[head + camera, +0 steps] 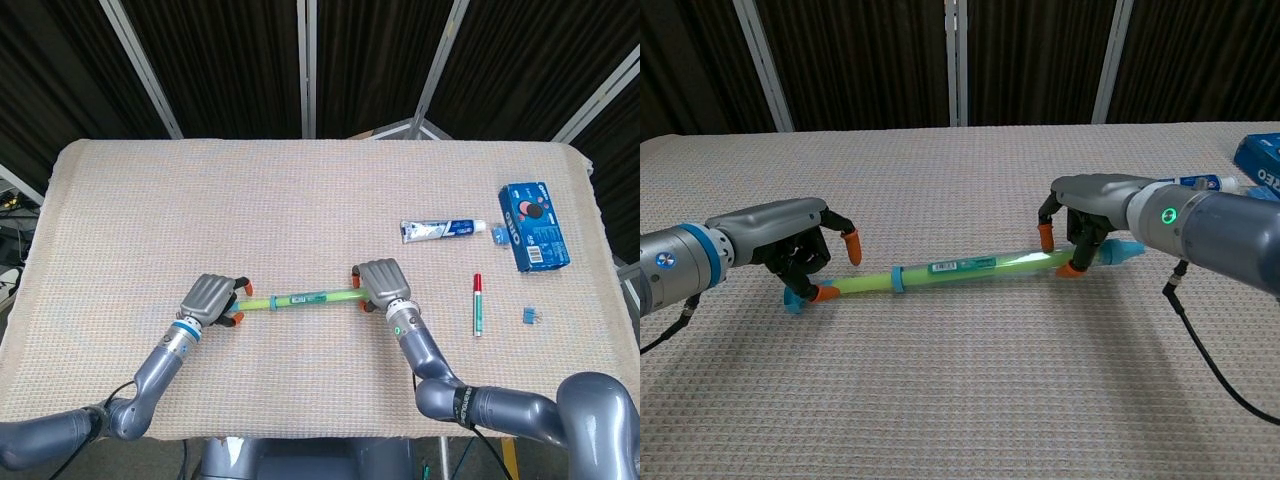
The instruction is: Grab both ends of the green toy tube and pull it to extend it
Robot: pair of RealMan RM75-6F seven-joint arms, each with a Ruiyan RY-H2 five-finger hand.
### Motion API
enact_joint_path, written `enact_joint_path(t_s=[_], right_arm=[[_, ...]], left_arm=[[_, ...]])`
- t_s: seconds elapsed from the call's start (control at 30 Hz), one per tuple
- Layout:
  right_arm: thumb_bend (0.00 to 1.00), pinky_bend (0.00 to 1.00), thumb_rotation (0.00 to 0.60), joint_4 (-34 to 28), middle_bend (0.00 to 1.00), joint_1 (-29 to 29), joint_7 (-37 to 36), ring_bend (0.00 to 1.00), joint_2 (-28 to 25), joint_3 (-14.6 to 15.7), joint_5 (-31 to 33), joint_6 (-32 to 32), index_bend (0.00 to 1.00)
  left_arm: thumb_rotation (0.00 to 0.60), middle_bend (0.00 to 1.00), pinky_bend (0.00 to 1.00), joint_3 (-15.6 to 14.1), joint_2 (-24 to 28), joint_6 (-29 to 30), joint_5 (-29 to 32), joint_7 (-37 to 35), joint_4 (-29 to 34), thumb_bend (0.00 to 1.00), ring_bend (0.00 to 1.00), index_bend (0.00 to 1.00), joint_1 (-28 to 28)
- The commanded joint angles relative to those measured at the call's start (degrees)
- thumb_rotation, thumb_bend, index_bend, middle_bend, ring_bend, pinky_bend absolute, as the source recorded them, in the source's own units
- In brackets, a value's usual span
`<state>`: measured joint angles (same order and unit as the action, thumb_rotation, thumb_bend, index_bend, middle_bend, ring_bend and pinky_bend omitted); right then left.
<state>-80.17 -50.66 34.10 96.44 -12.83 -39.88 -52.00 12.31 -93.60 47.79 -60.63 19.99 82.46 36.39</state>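
The green toy tube (300, 297) lies across the middle of the table cloth, with blue caps at both ends (960, 266). My right hand (381, 284) grips its right end between thumb and fingers; in the chest view that hand (1095, 210) holds the end slightly raised, and the blue tip pokes out beyond it. My left hand (210, 298) sits over the left end. Its orange-tipped fingers (852, 243) straddle the tube without closing, and the thumb tip touches it by the blue T-shaped cap (793, 299), which rests on the cloth.
A toothpaste tube (440, 230), a blue cookie box (533, 225), a red marker (477, 304) and a small blue clip (528, 315) lie to the right of the right hand. The table's front edge runs just behind both forearms.
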Motion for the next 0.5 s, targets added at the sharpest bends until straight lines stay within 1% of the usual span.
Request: enact_joint_path(t_s=[0.03,0.37,0.5], right_arm=[[0.41,1.0,0.6,-0.07,1.0,-0.06,-0.1,1.0,0.03,0.07,0.04,-0.1,0.67],[0.41,1.0,0.6,-0.03,1.0,-0.37,-0.39,1.0,0.01,0.36,-0.16,-0.59,0.67],[0.41,1.0,0.6,-0.09,1.0,-0.51,-0.48,1.0,-0.06,0.4,-0.13,-0.67,0.67]], left_arm=[[0.6,0.88,1.0,-0.12,0.31,-0.16,2.79,1.82,0.27,0.33,0.83,0.41,0.78],[0.6,0.88,1.0,-1.04,-0.1,0.05,6.35,2.57,-0.86,0.33,0.84,0.41,1.99],[0.6,0.88,1.0,-1.42,-0.39,0.39,7.19,2.7,-1.13,0.33,0.83,0.44,2.32]])
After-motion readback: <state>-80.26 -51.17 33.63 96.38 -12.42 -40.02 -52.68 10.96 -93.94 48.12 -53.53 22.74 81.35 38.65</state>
